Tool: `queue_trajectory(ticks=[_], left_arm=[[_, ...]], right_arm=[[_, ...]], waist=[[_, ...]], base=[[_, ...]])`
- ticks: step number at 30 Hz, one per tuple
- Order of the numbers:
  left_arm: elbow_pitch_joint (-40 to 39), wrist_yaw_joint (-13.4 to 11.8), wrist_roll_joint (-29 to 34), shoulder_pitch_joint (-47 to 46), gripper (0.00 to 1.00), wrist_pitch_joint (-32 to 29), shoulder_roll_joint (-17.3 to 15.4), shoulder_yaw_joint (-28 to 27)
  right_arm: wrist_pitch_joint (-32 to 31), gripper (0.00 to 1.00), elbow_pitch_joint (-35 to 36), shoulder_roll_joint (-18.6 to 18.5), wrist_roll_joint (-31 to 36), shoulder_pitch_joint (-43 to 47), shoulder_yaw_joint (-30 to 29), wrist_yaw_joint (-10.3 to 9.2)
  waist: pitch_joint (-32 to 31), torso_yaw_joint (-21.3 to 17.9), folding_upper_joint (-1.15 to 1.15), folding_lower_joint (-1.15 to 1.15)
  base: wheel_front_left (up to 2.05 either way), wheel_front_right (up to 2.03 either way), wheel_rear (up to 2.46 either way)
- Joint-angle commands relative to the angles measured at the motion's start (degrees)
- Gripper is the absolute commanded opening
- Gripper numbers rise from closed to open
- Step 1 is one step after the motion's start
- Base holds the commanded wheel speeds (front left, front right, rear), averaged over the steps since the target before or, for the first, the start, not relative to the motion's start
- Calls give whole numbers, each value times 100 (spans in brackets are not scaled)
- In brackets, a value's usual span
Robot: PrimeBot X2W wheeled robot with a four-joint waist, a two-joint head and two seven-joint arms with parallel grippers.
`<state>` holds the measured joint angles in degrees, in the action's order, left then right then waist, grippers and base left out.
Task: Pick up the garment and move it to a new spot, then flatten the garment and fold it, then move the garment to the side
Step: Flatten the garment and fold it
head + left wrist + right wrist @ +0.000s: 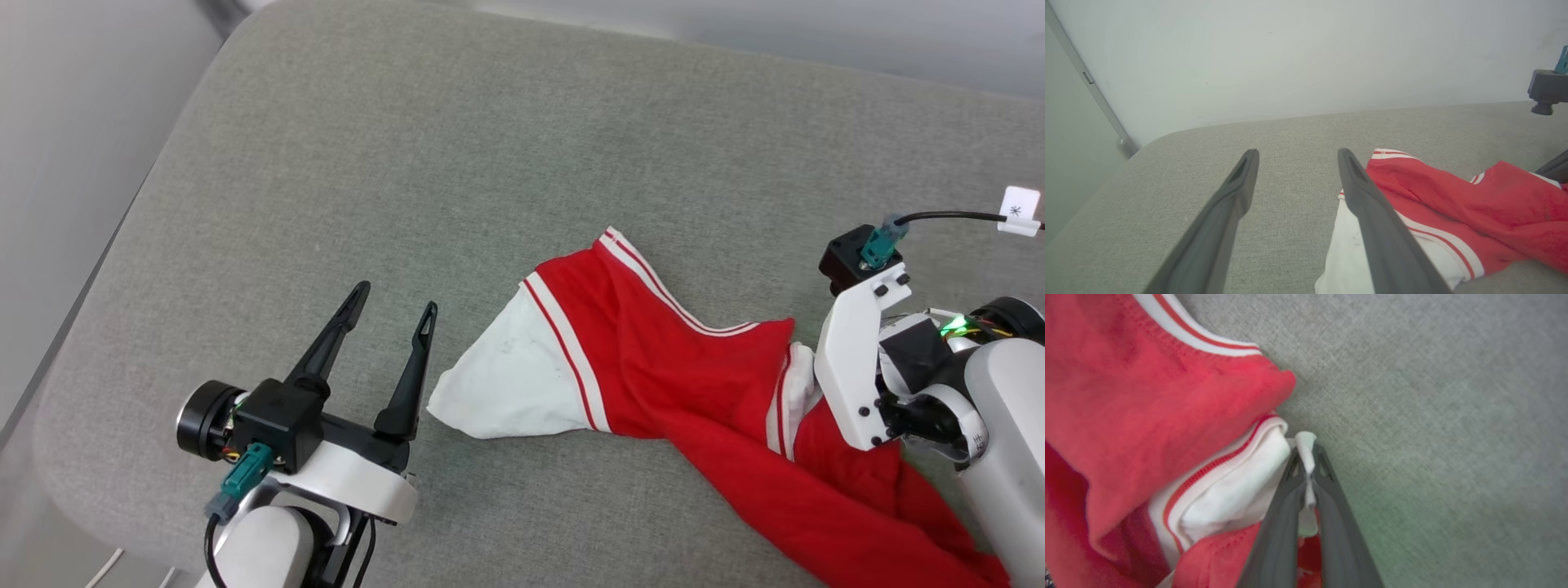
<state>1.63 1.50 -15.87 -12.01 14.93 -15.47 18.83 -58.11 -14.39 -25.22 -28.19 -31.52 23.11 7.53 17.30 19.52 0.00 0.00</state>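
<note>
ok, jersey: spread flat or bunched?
Bunched: the red jersey lies twisted on the grey cushion, one white sleeve splayed out, and the right gripper is shut on a white fold.

The garment (653,359) is a bright red jersey shirt with white sleeves and red-and-white striped trim. It lies crumpled and unfolded on the near right part of the grey cushion (490,163). One white sleeve is spread flat and points toward the cushion's near left, with its striped band where white meets red. A striped red edge rises toward the cushion's middle. The red body is bunched into long folds that trail to the cushion's near right corner. The other white sleeve is tucked among the red folds at the cushion's right side, and a small fold of it is pinched between the closed fingers of the right gripper (1308,453).
</note>
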Motion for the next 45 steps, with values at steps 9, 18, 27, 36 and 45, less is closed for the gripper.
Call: queue_trajectory(ticks=[9, 18, 27, 36, 45], left_arm=[[-15, 37, 38, 180, 100, 29, -93, -171], [-84, 65, 34, 258, 100, 27, -121, -234], [-51, 139, 61, 88, 100, 28, -117, -182], [40, 163, 62, -6, 100, 28, -153, -150], [75, 82, -81, 236, 100, 8, -254, -260]], right_arm=[[534, 0, 679, -229, -174, 327, -526, -6], [589, 0, 1264, -412, 180, 786, -1731, -6], [1014, 0, 632, -596, 708, 1163, -2676, -6], [1948, 100, -580, -878, 1143, 872, -2764, -7], [2686, 100, -932, -524, 1263, 670, -2591, -6]], waist=[[-471, -633, 0, 0], [-521, -1129, 0, 0], [-299, -1231, 0, 0], [-237, -1172, 0, 0], [-615, -1408, 0, 0]], base=[[0, 0, 0], [0, 0, 0], [0, 0, 0], [0, 0, 0], [0, 0, 0]])
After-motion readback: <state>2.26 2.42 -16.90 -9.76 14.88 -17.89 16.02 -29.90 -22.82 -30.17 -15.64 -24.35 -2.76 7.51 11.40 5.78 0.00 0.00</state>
